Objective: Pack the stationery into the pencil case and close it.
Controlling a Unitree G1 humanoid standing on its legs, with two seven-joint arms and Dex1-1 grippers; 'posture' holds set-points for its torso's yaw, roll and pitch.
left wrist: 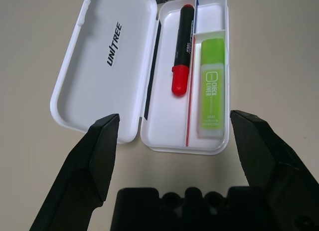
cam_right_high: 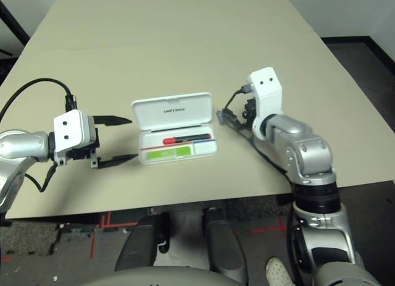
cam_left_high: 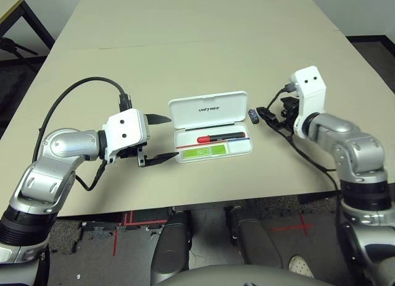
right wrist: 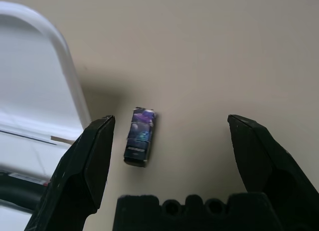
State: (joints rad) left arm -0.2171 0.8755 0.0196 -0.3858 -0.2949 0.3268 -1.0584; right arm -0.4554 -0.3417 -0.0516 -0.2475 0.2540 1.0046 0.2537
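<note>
Right wrist view: R gripper (right wrist: 171, 122) hovering w/ fingers apart, small dark printed block (right wrist: 140, 136) lying between; suggest centering b4 closing. L fingers (left wrist: 102, 156) standing apart too.

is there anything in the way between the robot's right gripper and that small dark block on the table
Nothing visible stands between the open black-fingered right gripper and the small dark rectangular block; bare table lies around it, though the white plastic case sits close beside one finger.
</note>
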